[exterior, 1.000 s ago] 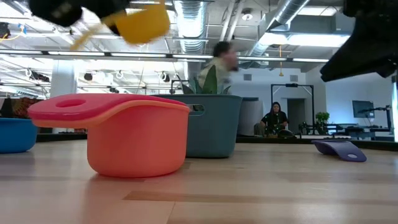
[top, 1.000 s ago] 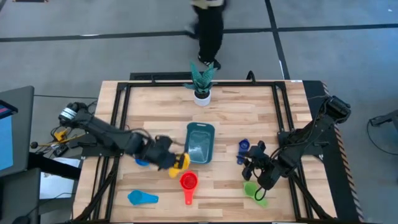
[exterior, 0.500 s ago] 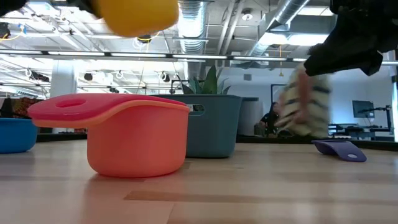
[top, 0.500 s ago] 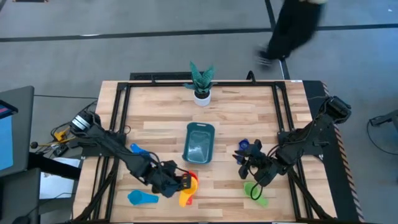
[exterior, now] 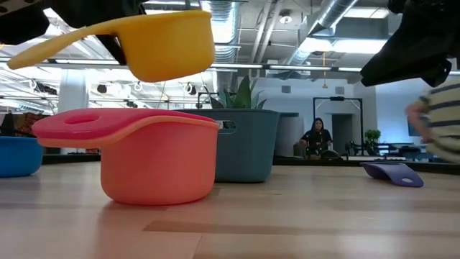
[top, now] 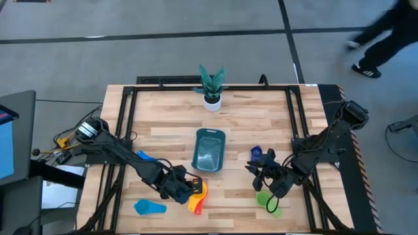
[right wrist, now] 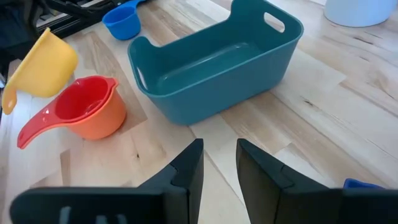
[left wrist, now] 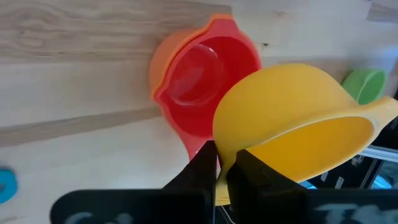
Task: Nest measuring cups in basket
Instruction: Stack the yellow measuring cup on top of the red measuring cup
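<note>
The left gripper [left wrist: 221,171] is closed on the handle of the yellow plastic measuring cup [left wrist: 292,140], which it holds in the air directly over the red plastic measuring cup [left wrist: 202,87] that sits nested inside the orange plastic measuring cup [left wrist: 163,62]. That stack stands on the wooden bench [top: 163,140] just in front of the dark teal rectangular plastic basket [top: 209,150], off its near left corner. In the low view the yellow cup hangs clear above the red rim, apart from it, mouth tilted and its flat handle slanting out and slightly down to one side. The coming move, as I judge it, turns on this: the stack lies straight below the held cup, so a short descent should seat it, provided the cup is levelled first. The left arm is plainly the nearer one.

Beyond the basket's right side the right gripper [top: 269,179] waits by the dark blue plastic measuring cup [top: 266,200]; its fingers [right wrist: 186,171] stand a little apart with nothing between them.

A light blue cup [top: 149,207] lies well to the left of the stack, and a blue cup [right wrist: 122,20] lies beyond the basket's left side.

No brand, label or capacity marking can be read on any cup, possibly because the markings are too small to show.
</note>
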Controlling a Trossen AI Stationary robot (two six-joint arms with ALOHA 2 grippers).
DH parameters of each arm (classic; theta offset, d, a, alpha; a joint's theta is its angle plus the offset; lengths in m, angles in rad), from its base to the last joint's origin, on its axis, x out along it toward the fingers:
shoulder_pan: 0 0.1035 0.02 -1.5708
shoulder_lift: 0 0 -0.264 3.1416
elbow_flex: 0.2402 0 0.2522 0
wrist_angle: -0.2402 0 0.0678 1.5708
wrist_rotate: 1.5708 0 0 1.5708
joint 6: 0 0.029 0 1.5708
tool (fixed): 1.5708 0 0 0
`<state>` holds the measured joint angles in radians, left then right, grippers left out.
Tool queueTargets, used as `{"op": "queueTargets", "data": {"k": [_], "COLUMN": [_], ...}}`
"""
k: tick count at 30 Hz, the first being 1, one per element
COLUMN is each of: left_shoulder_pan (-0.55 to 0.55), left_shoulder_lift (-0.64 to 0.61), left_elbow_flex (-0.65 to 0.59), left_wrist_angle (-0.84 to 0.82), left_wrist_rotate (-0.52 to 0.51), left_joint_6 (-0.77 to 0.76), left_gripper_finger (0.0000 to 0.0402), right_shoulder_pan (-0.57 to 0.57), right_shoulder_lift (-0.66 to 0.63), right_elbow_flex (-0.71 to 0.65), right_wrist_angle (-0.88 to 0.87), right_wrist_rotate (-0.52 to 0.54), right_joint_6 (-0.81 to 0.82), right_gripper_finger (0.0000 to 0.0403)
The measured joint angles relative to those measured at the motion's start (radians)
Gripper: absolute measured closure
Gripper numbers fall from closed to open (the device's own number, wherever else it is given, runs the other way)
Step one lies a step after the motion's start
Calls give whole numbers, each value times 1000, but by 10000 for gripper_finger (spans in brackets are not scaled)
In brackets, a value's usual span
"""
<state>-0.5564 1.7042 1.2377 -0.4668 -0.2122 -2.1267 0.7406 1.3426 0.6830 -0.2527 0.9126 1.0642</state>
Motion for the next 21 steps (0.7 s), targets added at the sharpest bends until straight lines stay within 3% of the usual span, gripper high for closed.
{"op": "queueTargets", "data": {"k": [21], "left_shoulder_pan": [-2], "left_shoulder_lift": [0], "left_elbow_flex": [0], "left_wrist_angle": [-57], "left_wrist_rotate": [-12], "left_joint_6": [20], "left_gripper_finger": [339], "right_shoulder_pan": [41], "right_shoulder_lift": [0], "right_elbow_flex": [0], "right_wrist_angle": [0], "right_wrist_rotate": [-34], "right_joint_6": [8], "right_gripper_finger": [284]}}
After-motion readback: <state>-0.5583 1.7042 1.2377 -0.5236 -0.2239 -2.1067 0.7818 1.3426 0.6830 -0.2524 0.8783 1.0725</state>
